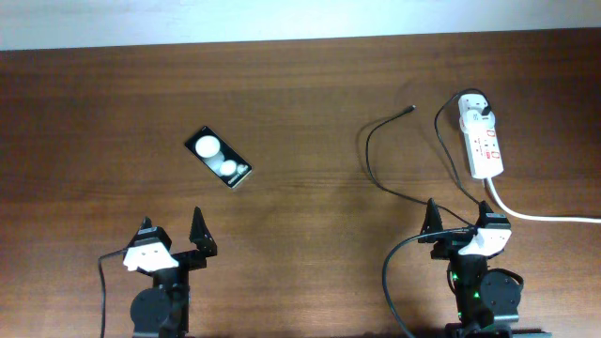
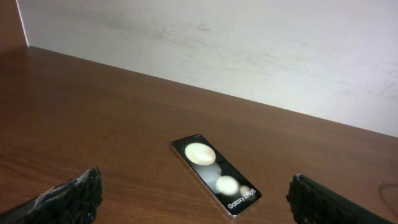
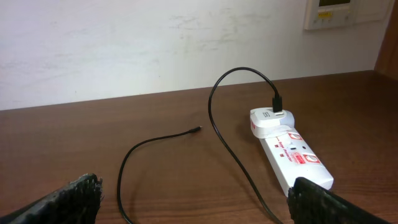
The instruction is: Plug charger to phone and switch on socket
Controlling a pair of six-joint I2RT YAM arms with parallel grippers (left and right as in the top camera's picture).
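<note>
A dark brown wooden table (image 1: 300,84) runs up to a pale, scuffed wall (image 2: 249,50), and nothing on it has been touched yet, as far as I can judge. The phone (image 1: 219,157) lies flat and slightly askew on the left half, glossy screen up with its two white round spots showing, straight ahead of the left gripper (image 1: 173,227). That gripper is held well up with its jaws spread wide and nothing between them. Over on the right, the socket (image 1: 482,141) lies lengthwise near the far edge, its thick white cord (image 1: 535,214) trailing off to the side, and a white adapter (image 1: 472,103) is plugged into its far end. From there the charger (image 1: 368,150) loops loosely across the wood, its small plug tip (image 1: 411,109) resting on the bare table left of the strip and well apart from the phone. The right gripper (image 1: 460,221) faces this half, also fully open and empty. The layout seems to split the work: one arm near the phone to steady it, the other near the cable and the red switches. I'd guess the first job is picking up that thin tip, which looks fiddly to pinch off a flat surface.
</note>
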